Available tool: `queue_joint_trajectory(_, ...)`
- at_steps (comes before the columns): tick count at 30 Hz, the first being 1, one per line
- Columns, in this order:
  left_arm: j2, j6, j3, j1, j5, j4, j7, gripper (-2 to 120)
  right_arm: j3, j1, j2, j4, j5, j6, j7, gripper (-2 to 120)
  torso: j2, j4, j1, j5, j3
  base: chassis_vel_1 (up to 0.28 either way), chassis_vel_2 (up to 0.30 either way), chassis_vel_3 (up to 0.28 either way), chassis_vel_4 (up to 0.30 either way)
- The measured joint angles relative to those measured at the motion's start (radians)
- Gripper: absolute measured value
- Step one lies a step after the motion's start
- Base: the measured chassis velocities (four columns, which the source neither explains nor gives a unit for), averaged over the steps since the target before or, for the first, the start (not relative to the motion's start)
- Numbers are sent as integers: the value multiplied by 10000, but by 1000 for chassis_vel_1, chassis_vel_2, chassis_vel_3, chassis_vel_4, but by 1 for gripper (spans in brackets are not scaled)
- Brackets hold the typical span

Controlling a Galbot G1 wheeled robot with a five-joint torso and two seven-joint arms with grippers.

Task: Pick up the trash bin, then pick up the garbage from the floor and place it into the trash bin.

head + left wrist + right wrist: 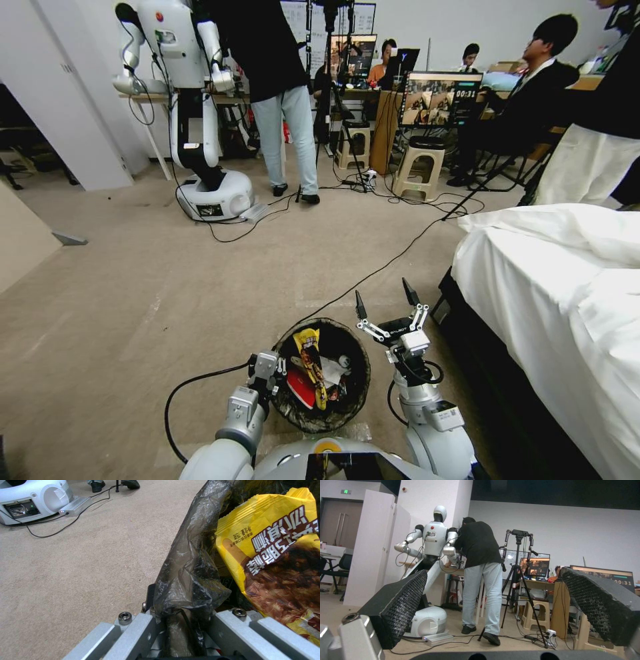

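The trash bin (353,393), lined with a black bag, sits just in front of my body in the head view. Inside it lies garbage: a yellow wrapper (309,357), a red packet (301,388) and a white tissue wad (335,371). My left gripper (275,373) is shut on the bin's left rim. In the left wrist view the bag-covered rim (190,567) runs between that gripper's (181,620) fingers, with the yellow wrapper (276,555) beside it. My right gripper (385,299) is raised to the right of the bin, open and holding nothing; its black pads (403,605) stand wide apart.
A bed with white sheets (567,300) fills the right side. A black cable (373,273) crosses the beige carpet floor (133,300) ahead. Farther off stand another white robot (200,133), a person (287,100), stools (420,167) and a tripod (516,585). A wall panel (20,233) is at the left.
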Motion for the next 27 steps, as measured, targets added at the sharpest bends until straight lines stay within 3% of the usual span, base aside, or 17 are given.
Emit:
queue_joint_trajectory(19,-41,-236,36,-36,-94,-6,85,2,3,6,51,25,-23,-12,-35,100,0,0,0,0,0,0,0,0,0)
queue_joint_trajectory(27,97,507,250,154,-1119,-619,467,2,33,35,141,-50,-54,5,-30,100,0,0,0,1,0,0,0,0,0)
